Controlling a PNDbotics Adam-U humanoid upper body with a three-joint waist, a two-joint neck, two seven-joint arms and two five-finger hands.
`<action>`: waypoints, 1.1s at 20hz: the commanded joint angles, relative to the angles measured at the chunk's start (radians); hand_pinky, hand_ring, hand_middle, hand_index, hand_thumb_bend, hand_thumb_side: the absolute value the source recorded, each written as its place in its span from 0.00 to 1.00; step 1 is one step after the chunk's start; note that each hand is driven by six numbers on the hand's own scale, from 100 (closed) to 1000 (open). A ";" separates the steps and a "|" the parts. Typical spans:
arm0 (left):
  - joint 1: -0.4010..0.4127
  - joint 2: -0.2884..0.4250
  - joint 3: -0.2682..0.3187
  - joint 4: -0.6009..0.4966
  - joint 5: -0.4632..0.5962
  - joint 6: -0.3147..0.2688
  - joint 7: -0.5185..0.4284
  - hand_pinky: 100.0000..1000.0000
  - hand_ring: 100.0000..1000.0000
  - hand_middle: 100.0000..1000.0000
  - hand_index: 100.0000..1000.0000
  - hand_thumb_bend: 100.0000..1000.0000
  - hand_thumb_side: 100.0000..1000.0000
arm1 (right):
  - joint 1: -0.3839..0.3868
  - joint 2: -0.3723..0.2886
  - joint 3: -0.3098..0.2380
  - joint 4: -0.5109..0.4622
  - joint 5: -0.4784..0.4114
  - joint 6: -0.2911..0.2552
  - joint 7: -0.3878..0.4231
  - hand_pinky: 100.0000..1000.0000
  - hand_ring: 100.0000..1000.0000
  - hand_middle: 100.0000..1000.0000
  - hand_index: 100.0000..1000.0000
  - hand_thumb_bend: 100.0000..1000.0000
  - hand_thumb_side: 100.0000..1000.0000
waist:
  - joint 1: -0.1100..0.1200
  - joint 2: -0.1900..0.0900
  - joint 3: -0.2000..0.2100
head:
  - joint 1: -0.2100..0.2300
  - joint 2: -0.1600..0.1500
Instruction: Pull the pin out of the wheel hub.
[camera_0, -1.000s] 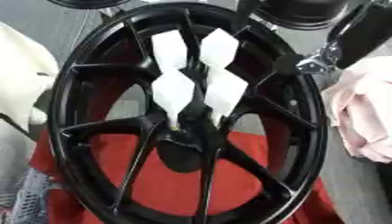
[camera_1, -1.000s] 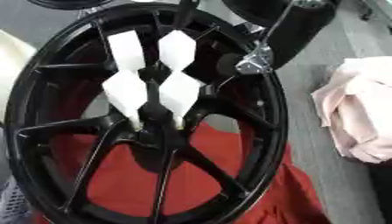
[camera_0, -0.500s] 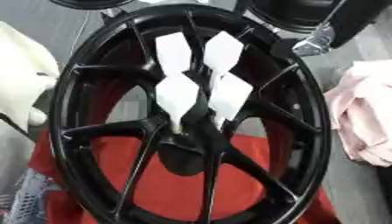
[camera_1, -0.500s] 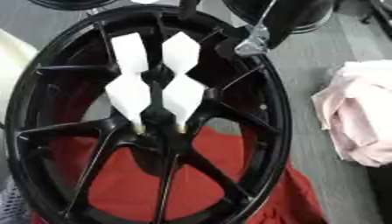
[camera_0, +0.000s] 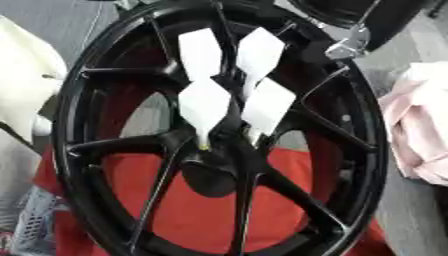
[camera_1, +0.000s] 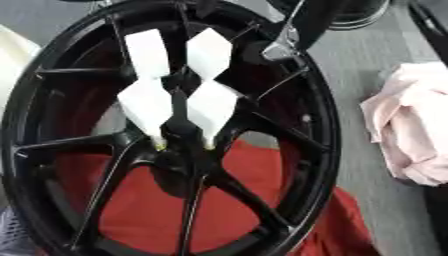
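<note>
I have the black wheel hub (camera_0: 219, 145) filling both eyes, lying over a red cloth (camera_0: 201, 205), with four white diamond-shaped vanes (camera_0: 203, 102) clustered above its centre; the lower two taper to thin stems that reach down to the hub's middle, and I think these belong to the pin, though I can't be sure. The right eye shows more of the pink cloth (camera_1: 407, 125) and grey floor beside the rim; both eyes show a cream cloth (camera_0: 26, 95) at the left edge. The silver part of my right hand hangs over the upper rim. My left hand does not show, so I cannot tell its fingers. Compared with a second ago, the whole picture has shifted, the vanes unmoved on the hub.
</note>
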 joint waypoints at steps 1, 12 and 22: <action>-0.008 0.028 0.005 -0.012 0.004 0.000 0.001 0.81 0.71 0.61 0.91 0.08 0.89 | -0.021 -0.009 -0.013 0.006 0.010 -0.007 0.000 0.88 0.88 0.80 0.84 0.25 0.00 | 0.003 -0.016 0.003 | -0.005 -0.014; -0.011 0.026 0.004 -0.013 0.007 0.001 0.000 0.81 0.71 0.61 0.91 0.08 0.89 | -0.025 0.009 -0.003 0.026 0.031 -0.012 0.000 0.88 0.89 0.81 0.86 0.27 0.00 | -0.007 -0.003 0.017 | -0.008 -0.026; -0.013 0.021 0.006 -0.016 0.009 0.001 0.002 0.81 0.71 0.62 0.91 0.08 0.90 | 0.001 0.015 0.016 0.064 0.056 -0.017 0.000 0.88 0.88 0.79 0.83 0.27 0.00 | -0.006 0.005 0.029 | -0.021 -0.036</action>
